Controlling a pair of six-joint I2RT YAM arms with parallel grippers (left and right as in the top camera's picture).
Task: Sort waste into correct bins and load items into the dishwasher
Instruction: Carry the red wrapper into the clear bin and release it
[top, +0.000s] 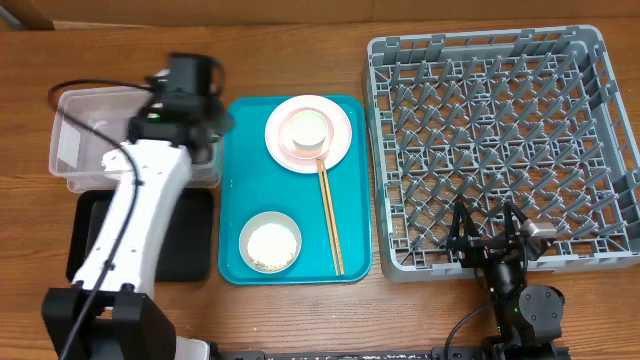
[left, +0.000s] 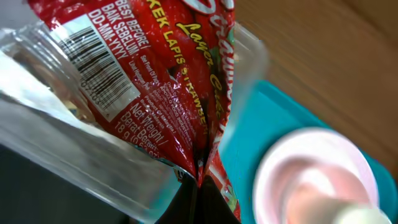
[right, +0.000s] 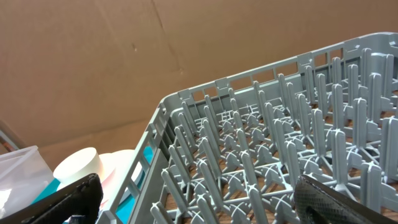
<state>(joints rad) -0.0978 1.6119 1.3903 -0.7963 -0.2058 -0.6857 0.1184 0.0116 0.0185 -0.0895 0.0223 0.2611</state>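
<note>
My left gripper (left: 199, 180) is shut on a red shiny snack wrapper (left: 155, 81) and holds it over the right edge of the clear plastic tub (top: 85, 140), beside the teal tray. In the overhead view the wrist (top: 190, 95) hides the wrapper. A pink plate (top: 340, 140) with a white cup (top: 308, 130) on it, wooden chopsticks (top: 330, 215) and a white bowl of rice (top: 270, 242) lie on the teal tray. My right gripper (top: 487, 235) stands open and empty over the middle of the near edge of the grey dish rack (top: 500, 140).
The teal tray (top: 350, 250) lies between the tub and the rack. A black shallow tray (top: 190, 240) lies in front of the tub, partly under my left arm. The rack's upright pegs (right: 261, 143) rise just under my right fingers.
</note>
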